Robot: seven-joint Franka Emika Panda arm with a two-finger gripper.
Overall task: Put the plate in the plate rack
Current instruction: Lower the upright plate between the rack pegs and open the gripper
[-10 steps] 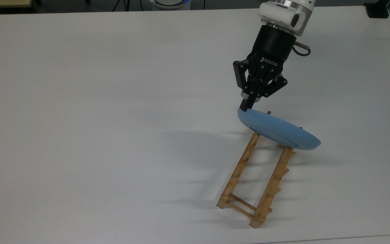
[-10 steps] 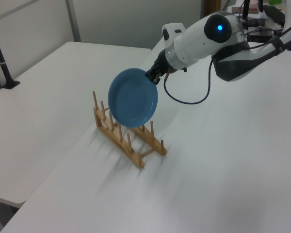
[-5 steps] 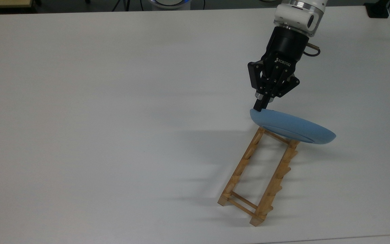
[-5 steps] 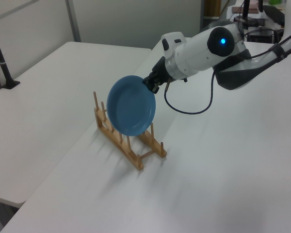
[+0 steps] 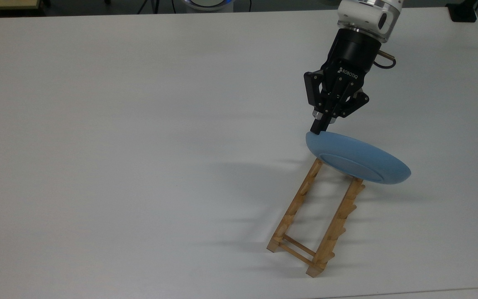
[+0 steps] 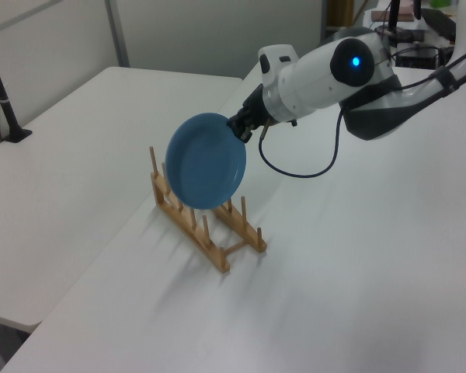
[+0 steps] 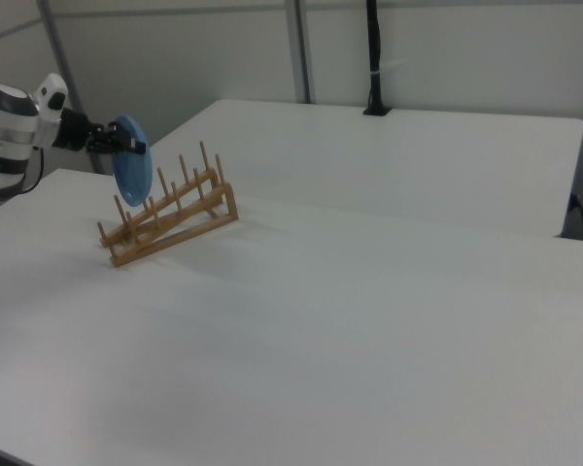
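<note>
My gripper [image 5: 318, 128] [image 6: 237, 128] [image 7: 120, 143] is shut on the upper rim of the light-blue plate [image 5: 357, 158] [image 6: 206, 161] [image 7: 132, 174], which hangs tilted on edge. The plate hovers over the end of the light-wood plate rack [image 5: 318, 218] [image 6: 206, 217] [image 7: 170, 214] nearest the arm. In the left view its lower edge overlaps the upright pegs; whether it touches them I cannot tell. The rack lies on the white table [image 5: 139, 145], running towards the top view's bottom.
A black post [image 6: 4, 101] [image 7: 374, 58] stands on the adjoining white table. A black cable [image 6: 295, 167] loops from the arm's wrist. Open tabletop surrounds the rack on all sides; the table's front edge [image 5: 388, 292] lies just below the rack in the top view.
The gripper and plate shifted towards the top view's right over the last second. In the left view the plate dipped towards the pegs, then rose slightly and tipped a little flatter.
</note>
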